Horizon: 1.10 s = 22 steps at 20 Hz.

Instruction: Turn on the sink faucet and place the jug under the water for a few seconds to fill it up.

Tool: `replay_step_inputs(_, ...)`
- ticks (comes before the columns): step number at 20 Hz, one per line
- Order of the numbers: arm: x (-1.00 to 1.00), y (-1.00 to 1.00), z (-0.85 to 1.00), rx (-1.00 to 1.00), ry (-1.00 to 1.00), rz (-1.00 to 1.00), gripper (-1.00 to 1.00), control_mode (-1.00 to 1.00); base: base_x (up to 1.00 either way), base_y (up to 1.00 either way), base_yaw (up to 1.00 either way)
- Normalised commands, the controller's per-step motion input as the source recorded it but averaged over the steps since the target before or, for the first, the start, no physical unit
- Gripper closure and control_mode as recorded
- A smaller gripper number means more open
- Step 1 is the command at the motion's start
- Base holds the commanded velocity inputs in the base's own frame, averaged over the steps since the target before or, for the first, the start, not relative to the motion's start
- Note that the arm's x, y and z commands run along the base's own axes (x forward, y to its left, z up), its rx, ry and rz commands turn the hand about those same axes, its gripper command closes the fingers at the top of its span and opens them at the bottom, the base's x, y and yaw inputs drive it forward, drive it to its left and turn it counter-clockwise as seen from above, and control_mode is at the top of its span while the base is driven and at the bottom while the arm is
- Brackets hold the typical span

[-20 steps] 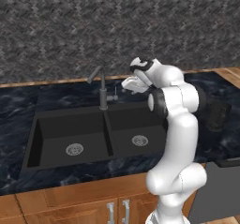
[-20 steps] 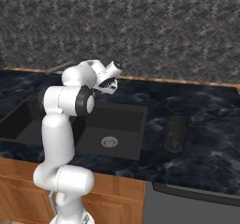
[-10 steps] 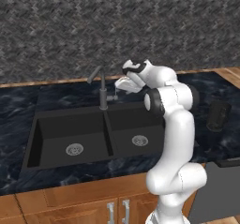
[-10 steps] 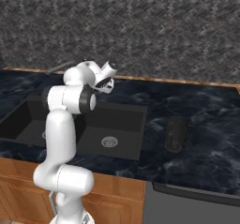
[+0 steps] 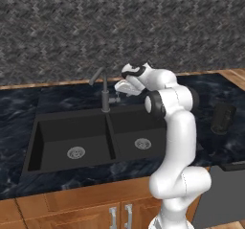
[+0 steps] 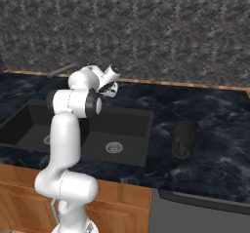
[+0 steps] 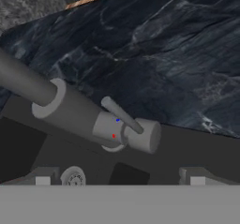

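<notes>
Lever (image 7: 123, 115) sits dead centre of the hand view, on the faucet (image 5: 103, 92) body. Gripper (image 5: 119, 87) hangs just right of the faucet at mid-frame, fingers spread, holding nothing. You should ease in square, catch only the lever and push it gently; don't shove the tube. Jug (image 6: 183, 138) stands on the counter right of the sink (image 5: 62, 130), centre-right in the right view.
</notes>
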Motion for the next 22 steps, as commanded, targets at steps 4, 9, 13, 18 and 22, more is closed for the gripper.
replay_step_inputs(4,0.15,0.01,-0.16,-0.03,-0.09,-0.05,-1.0,-1.0,0.0,0.0,0.0)
replay_step_inputs(9,0.12,0.01,-0.19,-0.03,-0.1,-0.05,-1.0,-1.0,0.0,0.0,0.0)
replay_step_inputs(13,0.11,0.03,-0.17,-0.01,-0.06,-0.06,-1.0,-1.0,0.0,0.0,0.0)
replay_step_inputs(18,0.15,0.07,-0.05,0.0,-0.02,-0.07,-1.0,-1.0,0.0,0.0,0.0)
replay_step_inputs(22,0.19,0.01,0.0,0.0,-0.01,-0.09,-1.0,-1.0,0.0,0.0,0.0)
